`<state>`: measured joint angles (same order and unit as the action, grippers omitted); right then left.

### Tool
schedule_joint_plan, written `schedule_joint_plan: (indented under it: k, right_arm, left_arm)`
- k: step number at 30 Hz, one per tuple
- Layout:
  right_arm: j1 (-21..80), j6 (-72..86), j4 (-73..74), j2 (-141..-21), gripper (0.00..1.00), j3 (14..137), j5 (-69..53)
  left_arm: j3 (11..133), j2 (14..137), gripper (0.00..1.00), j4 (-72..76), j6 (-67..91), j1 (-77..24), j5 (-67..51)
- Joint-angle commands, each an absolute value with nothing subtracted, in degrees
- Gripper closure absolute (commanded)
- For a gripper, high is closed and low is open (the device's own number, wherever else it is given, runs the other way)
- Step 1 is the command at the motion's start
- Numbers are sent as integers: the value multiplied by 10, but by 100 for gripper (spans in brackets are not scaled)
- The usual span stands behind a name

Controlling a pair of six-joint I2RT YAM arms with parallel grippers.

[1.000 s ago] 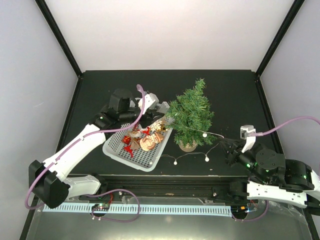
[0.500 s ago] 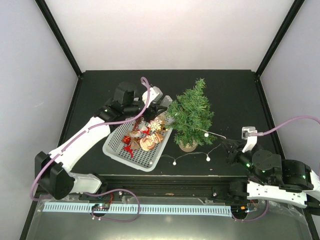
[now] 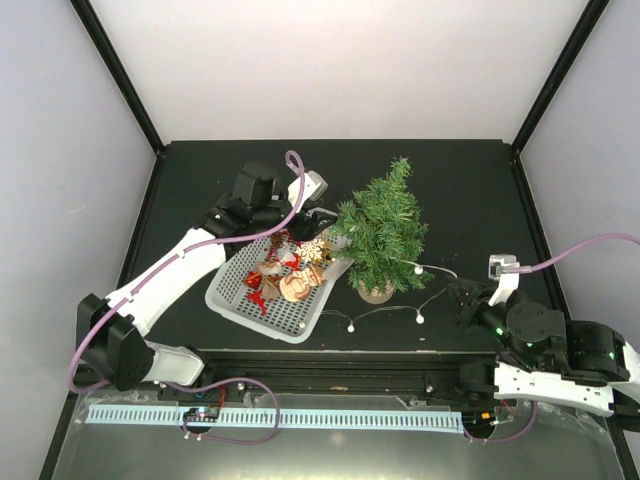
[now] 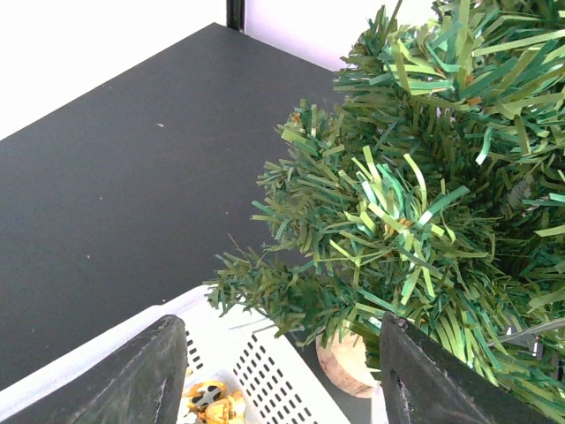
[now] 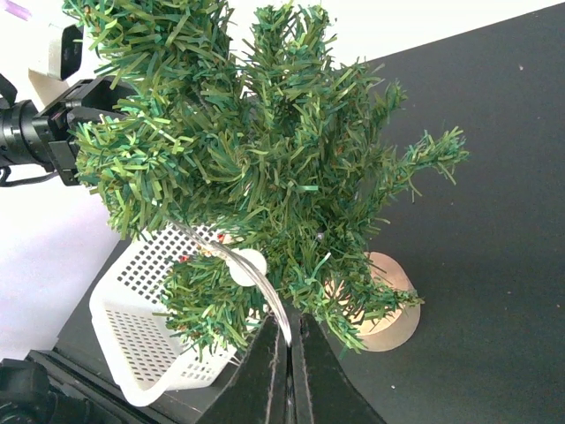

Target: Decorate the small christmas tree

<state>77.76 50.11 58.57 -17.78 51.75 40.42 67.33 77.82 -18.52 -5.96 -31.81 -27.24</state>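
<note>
A: What's changing?
B: Right tool (image 5: 287,349) is backing away from the small christmas tree (image 3: 382,230). Its fingers are clamping shut on the thin wire of the light string (image 3: 385,311), and one bulb is hanging just ahead of the tips.
A: Left one?
B: Left tool (image 4: 281,331) is moving over the white basket (image 3: 225,295), spread wide and carrying nothing. The basket is sitting just below it, with the tree right in front.
A: Tree placement?
B: It's standing upright on the bench (image 3: 470,190), ahead of the right tool and apart from it.
A: Meaning for the task?
B: I'm judging the lights as only partly draped. Much of the strand is trailing on the bench beside the trunk base. The ornaments (image 3: 290,280) are lying in the basket, none picked yet.
</note>
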Motion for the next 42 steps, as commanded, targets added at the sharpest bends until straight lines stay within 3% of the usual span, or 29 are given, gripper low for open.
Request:
schedule_joint_plan:
  k: [1,21,28,35,38,42]
  right_arm:
    - [780,516,589,-180,99,518,437]
    - [780,619,711,-246,99,574,555]
    - [779,675,749,-287,87,569,577]
    - [780,744,812,-329,92,577,606]
    - [779,750,817,-344,84,574,607]
    - [780,723,798,-352,61,573,603]
  left_arm:
    - [698,782,40,-188,-53,-316,-264]
    - [689,680,24,-243,-124,-306,-198]
    - [686,659,17,-270,-143,-305,-207]
    - [693,625,11,-309,-173,-306,-203]
    - [692,614,10,-337,-190,-306,-198]
    - [686,613,10,-381,-221,-306,-184]
